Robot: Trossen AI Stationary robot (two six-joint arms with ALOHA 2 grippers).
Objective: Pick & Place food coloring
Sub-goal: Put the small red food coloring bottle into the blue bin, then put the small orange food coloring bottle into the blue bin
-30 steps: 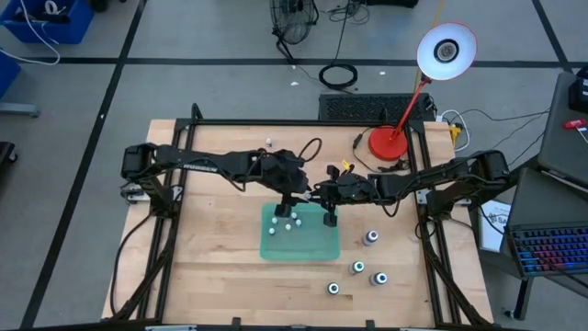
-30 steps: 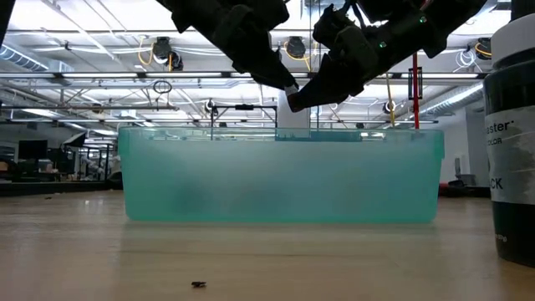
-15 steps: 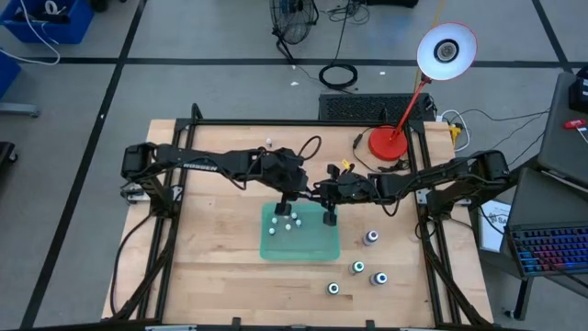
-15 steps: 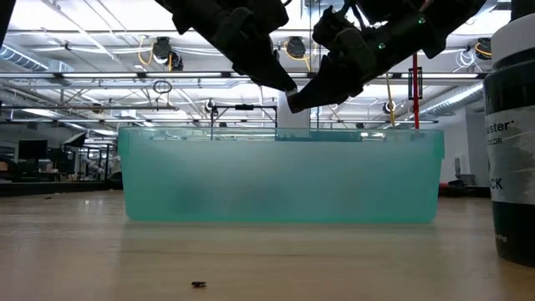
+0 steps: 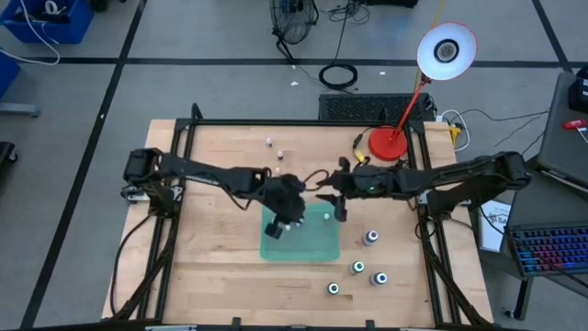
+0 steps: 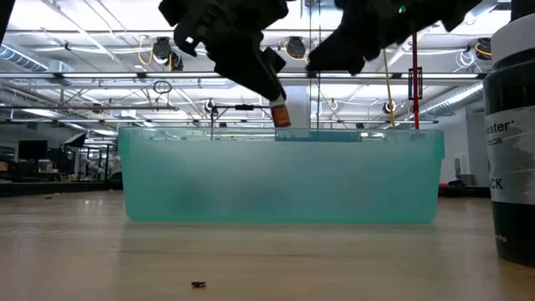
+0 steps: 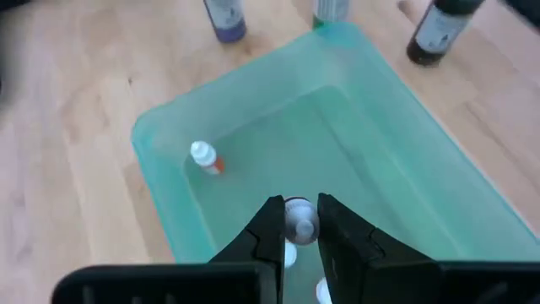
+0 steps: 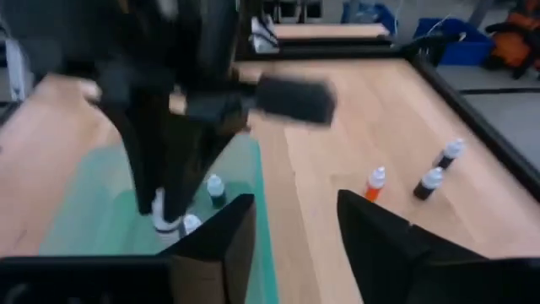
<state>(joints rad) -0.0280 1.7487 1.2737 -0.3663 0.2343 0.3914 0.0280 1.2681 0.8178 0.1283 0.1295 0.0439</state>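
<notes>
A translucent green tray (image 5: pixel 317 241) lies mid-table. My left gripper (image 5: pixel 290 219) hangs over it, shut on a tiny food coloring bottle (image 6: pixel 280 114) with a white cap and an orange body. More tiny bottles lie in the tray, one of them orange (image 7: pixel 205 158). My right gripper (image 5: pixel 341 210) stands open and empty above the tray's far right corner. Several bigger food coloring bottles (image 5: pixel 370 238) stand on the table to the right of the tray and nearer than it. My left gripper pinches the tiny bottle's white cap end (image 7: pixel 299 221) between its two fingertips. The fingers slant down from the far left. The orange body (image 6: pixel 281 117) hangs below them, clear of the tray.
A red desk lamp (image 5: pixel 389 142) stands at the far right. Two tiny bottles (image 5: pixel 268 142) stand near the far edge. Small bottles (image 8: pixel 375 183) stand on the bare wood beside the tray. A dark bottle (image 6: pixel 512 134) looms close in the low view.
My left gripper has shut on the tiny bottle that my right gripper held over the tray, then carried it a little down and toward the near edge. My right gripper has opened, let go, risen and drawn back toward the right.
</notes>
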